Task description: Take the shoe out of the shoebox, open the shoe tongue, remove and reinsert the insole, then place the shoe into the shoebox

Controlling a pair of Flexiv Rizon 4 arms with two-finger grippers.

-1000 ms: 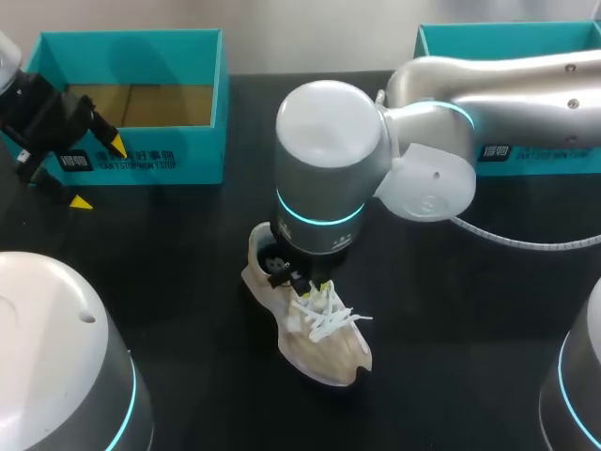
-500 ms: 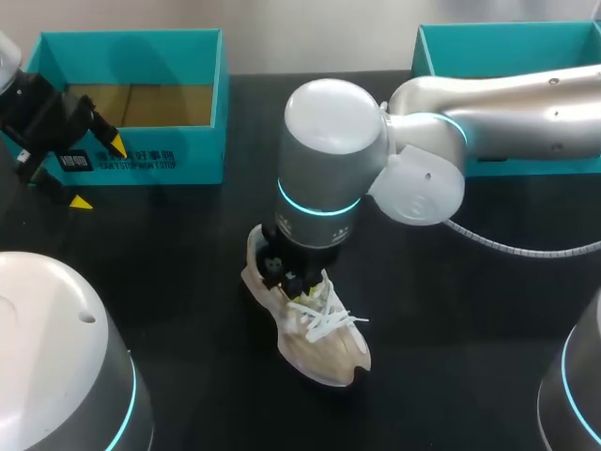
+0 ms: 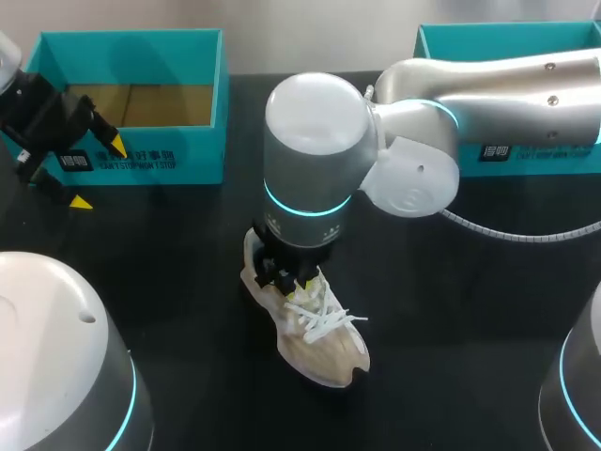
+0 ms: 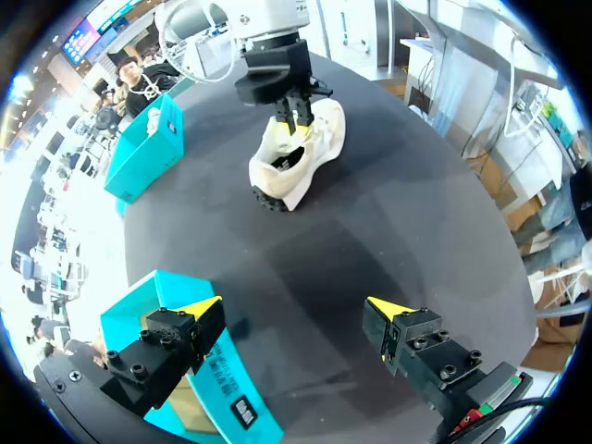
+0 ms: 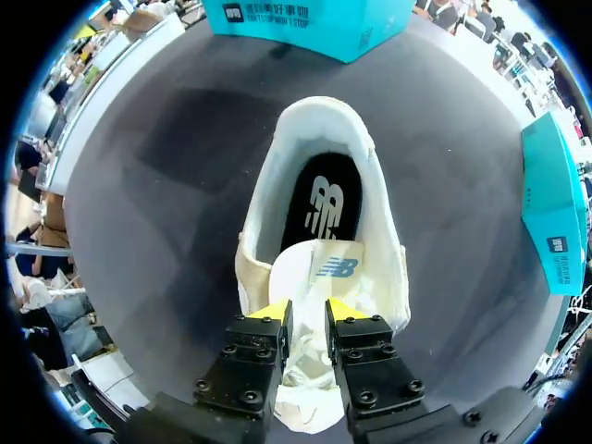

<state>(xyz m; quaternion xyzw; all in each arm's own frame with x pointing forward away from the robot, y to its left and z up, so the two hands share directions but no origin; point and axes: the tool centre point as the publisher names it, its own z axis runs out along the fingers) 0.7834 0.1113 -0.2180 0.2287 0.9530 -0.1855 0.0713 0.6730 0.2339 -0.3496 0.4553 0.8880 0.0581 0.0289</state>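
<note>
at the far left the left jaws hang spread wide, their yellow tips [image 4: 200, 306] well apart with nothing between them, just beside the front corner of the open teal shoebox [image 3: 141, 162]. near the middle of the black tabletop [image 3: 488, 310] the cream shoe [image 3: 319, 346] sits upright outside the box, heel toward the far side, toe toward the near edge, white laces [image 3: 319, 319] loose. the right arm [image 3: 488, 89] comes in over it. the right jaws are nearly pressed together, pinching the raised tongue [image 5: 320, 268]. the black insole [image 5: 319, 208] lies inside the shoe. a second teal box [image 3: 512, 33] stands at the far right.
</note>
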